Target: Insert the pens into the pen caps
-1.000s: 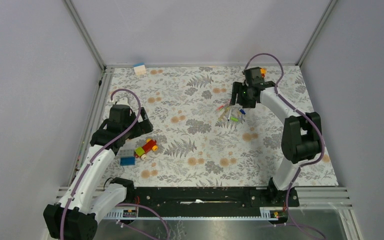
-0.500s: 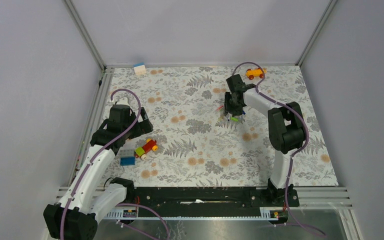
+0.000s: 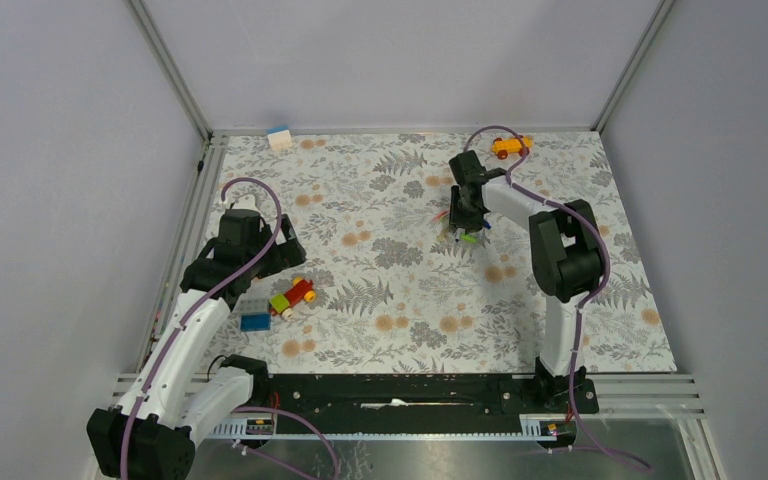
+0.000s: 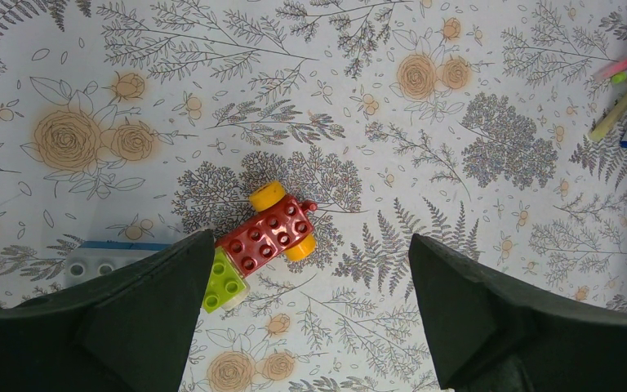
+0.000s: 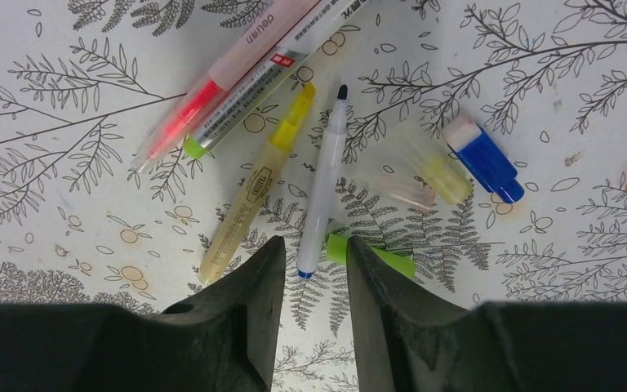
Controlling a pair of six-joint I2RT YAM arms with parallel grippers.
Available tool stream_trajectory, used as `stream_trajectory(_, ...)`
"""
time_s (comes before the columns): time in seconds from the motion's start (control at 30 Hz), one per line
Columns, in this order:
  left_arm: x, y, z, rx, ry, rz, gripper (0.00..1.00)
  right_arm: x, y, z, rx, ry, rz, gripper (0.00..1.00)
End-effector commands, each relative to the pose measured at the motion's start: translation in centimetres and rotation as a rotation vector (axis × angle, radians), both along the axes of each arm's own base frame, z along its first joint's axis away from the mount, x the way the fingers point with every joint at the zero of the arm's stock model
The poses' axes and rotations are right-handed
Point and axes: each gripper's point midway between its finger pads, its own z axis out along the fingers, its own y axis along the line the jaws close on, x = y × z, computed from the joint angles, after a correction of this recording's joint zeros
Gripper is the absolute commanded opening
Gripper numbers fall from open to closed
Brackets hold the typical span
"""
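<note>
Far left, at the left gripper (image 4: 309, 261): spread to full width, clasping nothing, hovering over the toy bricks (image 4: 271, 233), with a flat blue brick (image 4: 106, 255) just beside them. Sits well apart from the pens (image 4: 624, 98), glimpsed only at the right edge of that wrist view. Looks unlikely to play a part in the coming grasp.

Further right, fanned on the floral table cover (image 5: 539, 310): pink-red highlighter (image 5: 192, 108), lime-tipped marker (image 5: 249, 98) pressed alongside it, pale yellow highlighter (image 5: 253, 196), then white pen (image 5: 326, 171). Lies with its long axis running almost straight away from the right gripper (image 5: 313, 242), dark tip far, blue end near, tucked between the two fingers (image 5: 237, 327).

At that right gripper: narrowed but not clamped, a strip of cover showing either side of the barrel. Grasps nothing yet, by the look of it. Probably next: pinching that near end, jaws squarely across the barrel.

Right of the pen: lime green cap (image 5: 392, 263), partly hidden behind a finger, touching the barrel or just beside it, cannot tell which. Then a translucent cap (image 5: 424, 167) with yellow inside, then the blue cap (image 5: 486, 163) furthest right. Hard to make out which cap ends are open. Upper ends of the highlighter and marker cut off by the frame. From above, cluster largely masked by the arm.
</note>
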Motion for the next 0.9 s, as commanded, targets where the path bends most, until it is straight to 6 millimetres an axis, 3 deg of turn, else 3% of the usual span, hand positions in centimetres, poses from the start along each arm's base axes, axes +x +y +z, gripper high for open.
stream_trajectory(0.0, 0.7, 0.2, 1.3, -0.001, -0.062, 0.019, 0.99, 1.2, 0.3, 0.5, -0.020, -0.031, -0.004, 0.40)
stream_trajectory(0.87, 0.7, 0.2, 1.4, 0.000, -0.064, 0.021, 0.99, 1.0, 0.5, -1.1, -0.111, -0.020, 0.014, 0.21)
